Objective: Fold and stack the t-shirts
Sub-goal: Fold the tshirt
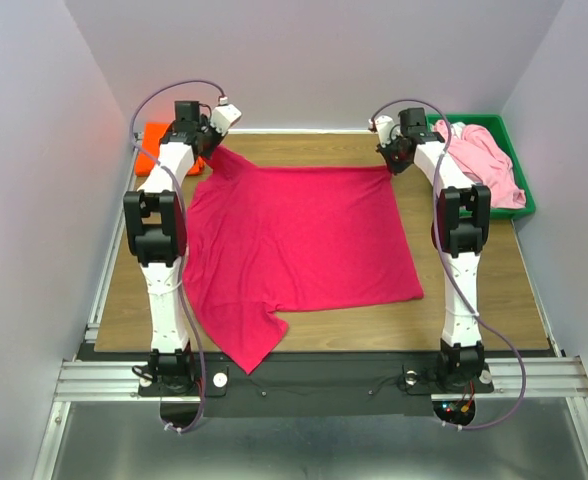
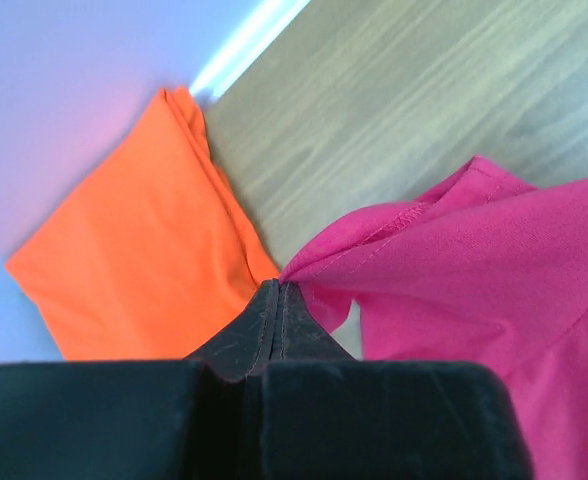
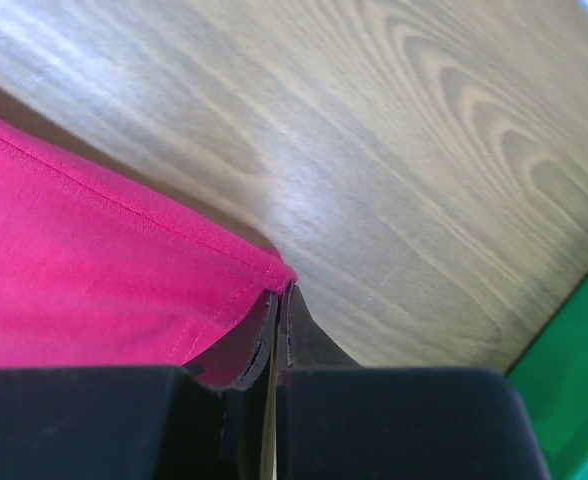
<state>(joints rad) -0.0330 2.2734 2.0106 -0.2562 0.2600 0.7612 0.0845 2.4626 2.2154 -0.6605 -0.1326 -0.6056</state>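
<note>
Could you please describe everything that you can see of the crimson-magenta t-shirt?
The crimson-magenta t-shirt is soft, plain cloth with stitched hems. It lies spread mostly flat on the wooden table, with one short sleeve pointing toward the near edge and slight wrinkles on its left side. The left pincer is shut on its far left corner, which is bunched into a point beside the folded orange t-shirt. The right pincer is shut on its far right corner.

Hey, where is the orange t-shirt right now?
In the top view the orange t-shirt lies folded at the table's far left corner, just beyond the left gripper, which is shut on a corner of the crimson t-shirt.
</note>
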